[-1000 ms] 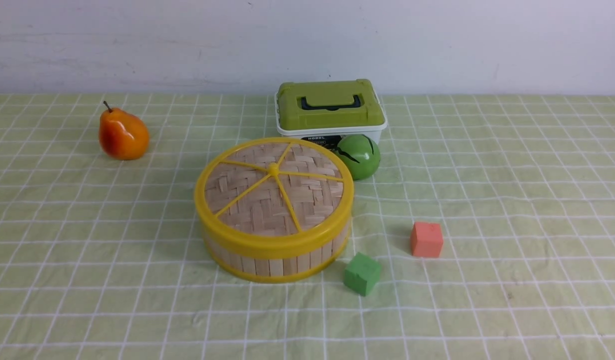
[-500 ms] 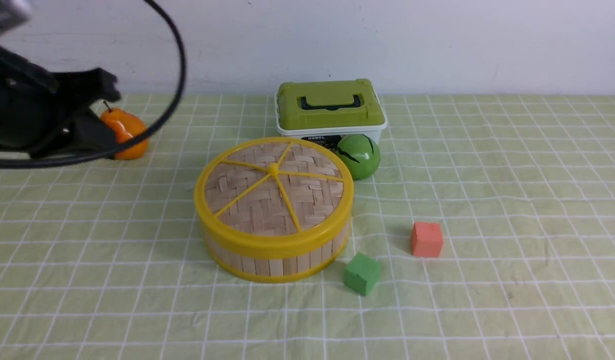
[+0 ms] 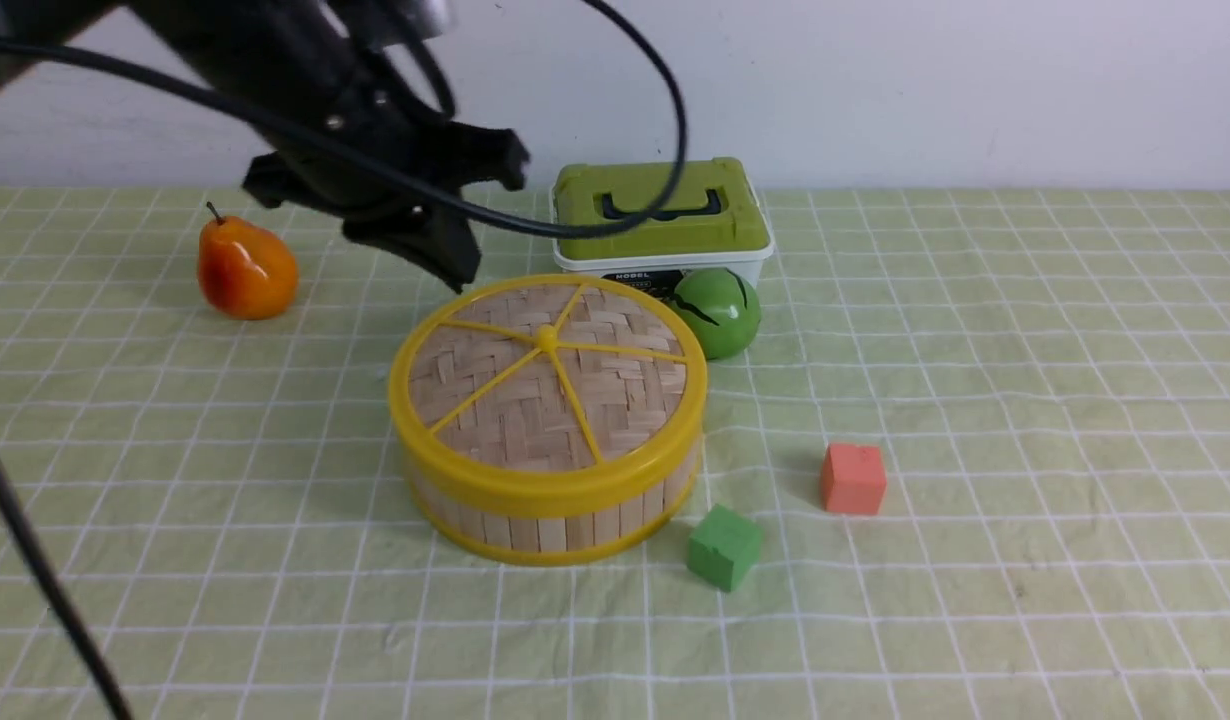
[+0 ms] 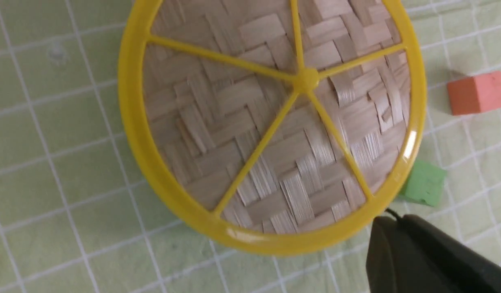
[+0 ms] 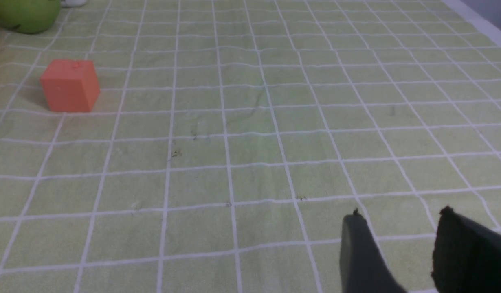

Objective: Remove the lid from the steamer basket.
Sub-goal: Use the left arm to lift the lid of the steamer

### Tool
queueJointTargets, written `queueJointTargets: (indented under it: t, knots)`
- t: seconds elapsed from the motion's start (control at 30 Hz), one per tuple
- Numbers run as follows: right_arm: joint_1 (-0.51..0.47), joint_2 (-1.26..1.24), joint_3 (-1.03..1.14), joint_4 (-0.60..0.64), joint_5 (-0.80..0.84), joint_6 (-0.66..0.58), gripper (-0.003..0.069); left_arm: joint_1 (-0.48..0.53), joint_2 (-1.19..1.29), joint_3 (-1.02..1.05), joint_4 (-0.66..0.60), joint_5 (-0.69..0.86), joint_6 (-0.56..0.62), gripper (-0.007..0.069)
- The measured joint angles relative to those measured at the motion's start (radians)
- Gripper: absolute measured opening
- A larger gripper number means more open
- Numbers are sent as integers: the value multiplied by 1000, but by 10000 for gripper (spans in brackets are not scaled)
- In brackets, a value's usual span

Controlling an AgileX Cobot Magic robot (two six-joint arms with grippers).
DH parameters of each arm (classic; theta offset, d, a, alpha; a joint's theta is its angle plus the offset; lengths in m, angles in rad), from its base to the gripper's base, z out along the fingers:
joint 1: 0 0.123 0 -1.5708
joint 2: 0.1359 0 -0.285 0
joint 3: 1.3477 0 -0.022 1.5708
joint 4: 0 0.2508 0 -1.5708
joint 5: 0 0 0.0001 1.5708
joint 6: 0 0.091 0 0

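Swinging inward from beside the pear (image 3: pixel 247 268), the left gripper (image 4: pixel 391 213) came over the basket (image 3: pixel 552 532), clenched on nothing. The lid (image 3: pixel 505 400) sat unmoved on the basket; the jaws presumably needed parting before gripping. The right gripper (image 5: pixel 397 211) stood parted.

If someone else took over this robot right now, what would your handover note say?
Left gripper: shut, empty, above the basket area.
Right gripper: open, empty, away from the basket.
Lid: on the steamer basket, near the green block.
Done: nothing lifted.
Left: grip the lid, take it off, set it down.
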Motion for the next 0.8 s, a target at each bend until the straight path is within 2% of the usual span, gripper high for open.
queueJointTargets:
  t: [0.17, 0.33, 0.43, 0.8]
  knots:
    - [0, 0, 0, 0, 0, 0, 241, -59, 137, -166, 109, 34, -10, 114]
    - [0, 0, 0, 0, 0, 0, 241, -64, 235, -218, 119, 38, -12, 277]
    - [0, 0, 0, 0, 0, 0, 241, -64, 280, -222, 118, 31, -14, 335]
    - [0, 0, 0, 0, 0, 0, 241, -64, 343, -225, 99, -24, -11, 353]
